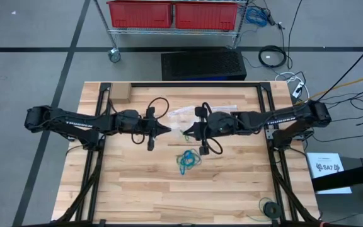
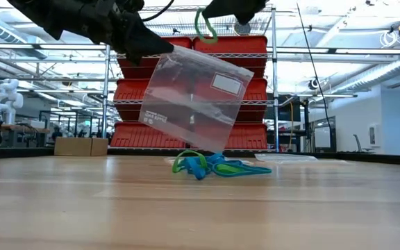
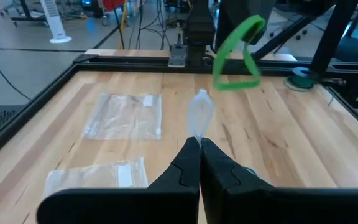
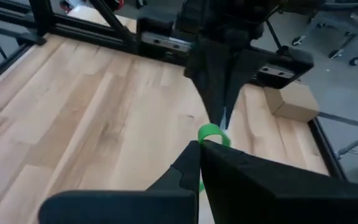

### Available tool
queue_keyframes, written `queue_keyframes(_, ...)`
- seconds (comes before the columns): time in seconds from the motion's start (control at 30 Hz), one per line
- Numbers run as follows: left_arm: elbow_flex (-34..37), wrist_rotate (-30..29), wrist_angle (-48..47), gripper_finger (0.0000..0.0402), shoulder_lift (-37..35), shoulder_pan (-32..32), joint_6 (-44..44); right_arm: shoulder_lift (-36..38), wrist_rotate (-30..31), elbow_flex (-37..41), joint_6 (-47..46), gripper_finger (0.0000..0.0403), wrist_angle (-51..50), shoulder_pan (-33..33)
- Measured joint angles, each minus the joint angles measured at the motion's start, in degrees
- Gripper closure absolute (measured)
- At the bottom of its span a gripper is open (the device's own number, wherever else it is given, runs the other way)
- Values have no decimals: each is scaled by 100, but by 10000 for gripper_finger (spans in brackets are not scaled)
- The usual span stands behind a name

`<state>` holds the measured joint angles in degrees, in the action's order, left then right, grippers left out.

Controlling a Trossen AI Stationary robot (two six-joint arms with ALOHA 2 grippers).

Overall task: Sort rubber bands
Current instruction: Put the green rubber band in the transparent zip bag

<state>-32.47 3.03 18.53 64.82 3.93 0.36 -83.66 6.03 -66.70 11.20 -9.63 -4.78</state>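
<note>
Holding a bag (image 2: 194, 103) aloft by its top corner, left gripper (image 1: 167, 130) has jaws clamped on it, presenting it as a receptacle. Right gripper (image 1: 183, 132), clamped on a green band (image 3: 237, 55), hangs alongside; remaining bands (image 1: 187, 159) lie heaped on the counter (image 1: 232, 189).
</note>
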Motion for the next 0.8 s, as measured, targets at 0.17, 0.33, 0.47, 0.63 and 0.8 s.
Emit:
queue_keyframes(0.17,0,126,28,401,0,0,2,-2,-206,0,38,403,-14,46)
queue_keyframes(0.33,0,138,41,401,0,-17,12,-2,-338,0,43,403,-208,112)
queue_keyframes(0.47,0,138,69,401,0,-71,48,-2,-318,0,56,403,-291,166)
queue_keyframes(0.63,0,140,74,401,0,-69,50,-2,-347,0,146,403,-297,197)
queue_keyframes(0.8,0,140,71,401,0,-71,50,-2,-641,0,147,403,-300,256)
